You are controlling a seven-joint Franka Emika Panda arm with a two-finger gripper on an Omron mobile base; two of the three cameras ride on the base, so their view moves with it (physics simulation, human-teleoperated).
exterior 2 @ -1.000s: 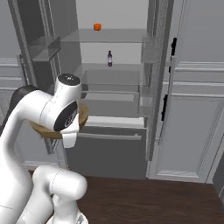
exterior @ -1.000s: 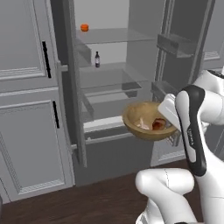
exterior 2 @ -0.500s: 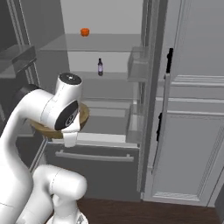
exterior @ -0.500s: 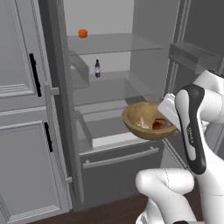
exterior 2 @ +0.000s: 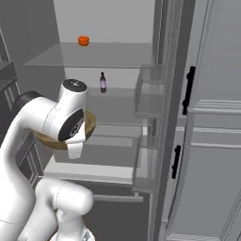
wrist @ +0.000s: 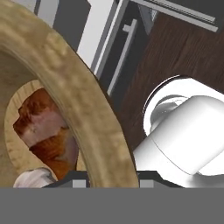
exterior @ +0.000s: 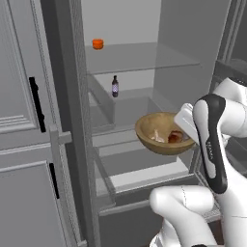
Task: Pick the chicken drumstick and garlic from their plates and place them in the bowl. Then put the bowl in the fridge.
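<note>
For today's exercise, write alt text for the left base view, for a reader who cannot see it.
A white robot arm holds a tan wooden bowl, with the chicken drumstick and pale garlic inside, in front of the open fridge. On the glass shelves behind stand a small dark bottle and, higher up, an orange object.

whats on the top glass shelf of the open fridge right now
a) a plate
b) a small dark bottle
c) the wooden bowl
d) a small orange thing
d: a small orange object sits alone on the top glass shelf of the fridge, while the dark bottle stands one shelf lower and the bowl, with the chicken drumstick and garlic inside, is held up in front of the shelves.
</note>
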